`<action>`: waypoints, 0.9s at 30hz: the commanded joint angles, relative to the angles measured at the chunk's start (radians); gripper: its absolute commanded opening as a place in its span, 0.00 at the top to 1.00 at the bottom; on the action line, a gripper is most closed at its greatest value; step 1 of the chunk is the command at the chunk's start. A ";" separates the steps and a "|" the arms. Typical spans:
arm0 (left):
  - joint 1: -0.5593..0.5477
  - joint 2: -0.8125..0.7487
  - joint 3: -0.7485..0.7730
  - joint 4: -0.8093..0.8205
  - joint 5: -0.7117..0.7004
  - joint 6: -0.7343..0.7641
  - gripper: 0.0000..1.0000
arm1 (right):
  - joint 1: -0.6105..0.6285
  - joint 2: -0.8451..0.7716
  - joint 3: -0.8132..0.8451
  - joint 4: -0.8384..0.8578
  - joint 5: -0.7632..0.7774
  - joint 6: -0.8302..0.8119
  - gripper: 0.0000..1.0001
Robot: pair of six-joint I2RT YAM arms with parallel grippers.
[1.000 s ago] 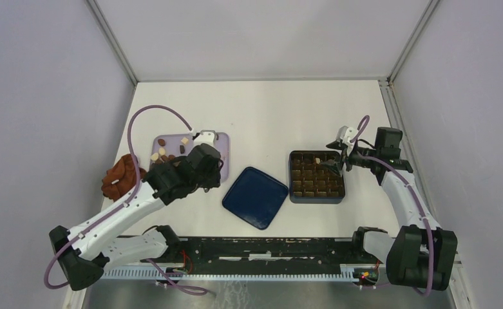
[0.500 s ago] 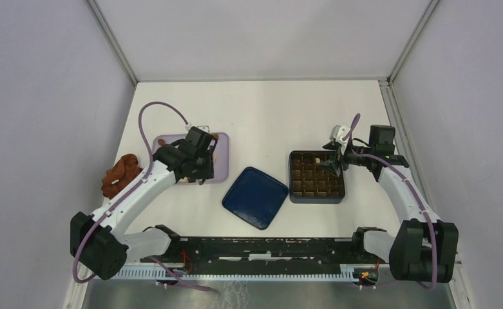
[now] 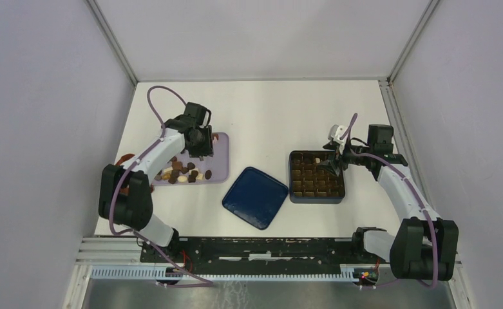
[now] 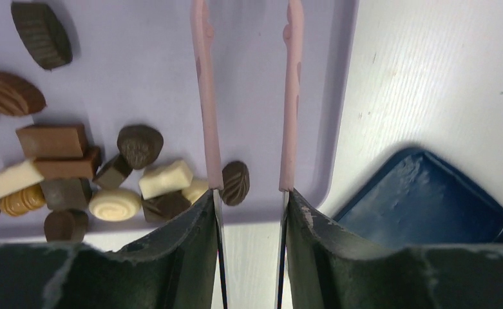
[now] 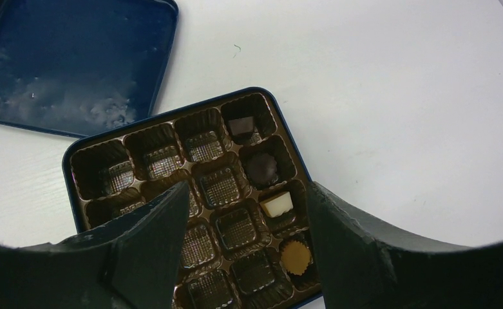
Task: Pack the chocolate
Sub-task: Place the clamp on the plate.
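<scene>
Left gripper [image 4: 248, 206] holds pink tongs [image 4: 205, 96], arms apart over lavender tray [image 4: 139, 58]; chocolate [image 4: 51, 140] clustered on tray; blue lid [image 4: 422, 199] nearby.

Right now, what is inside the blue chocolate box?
The chocolate box holds four pieces in one row: dark square, dark round, white square, caramel cup. Other visible cells are empty; the right gripper hides several cells.

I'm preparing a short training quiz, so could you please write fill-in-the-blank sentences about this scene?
The left gripper is ____ on the pink tongs.
The right gripper hovers ____ above the box.
The right wrist view shows ____ chocolates in it.
The blue lid lies ____ the tray and the box.
Missing words: shut, open, four, between.
</scene>
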 commanded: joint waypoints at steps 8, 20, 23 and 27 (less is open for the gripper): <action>0.026 0.179 0.210 0.039 0.018 0.093 0.52 | 0.013 0.014 0.044 -0.009 0.012 -0.029 0.28; 0.027 0.258 0.253 0.019 0.040 0.105 0.50 | 0.023 0.026 0.048 -0.023 0.019 -0.044 0.28; 0.026 0.256 0.248 0.018 0.040 0.104 0.50 | 0.025 0.029 0.051 -0.028 0.018 -0.048 0.27; 0.025 0.226 0.233 0.024 0.047 0.101 0.50 | 0.026 0.034 0.054 -0.032 0.019 -0.052 0.28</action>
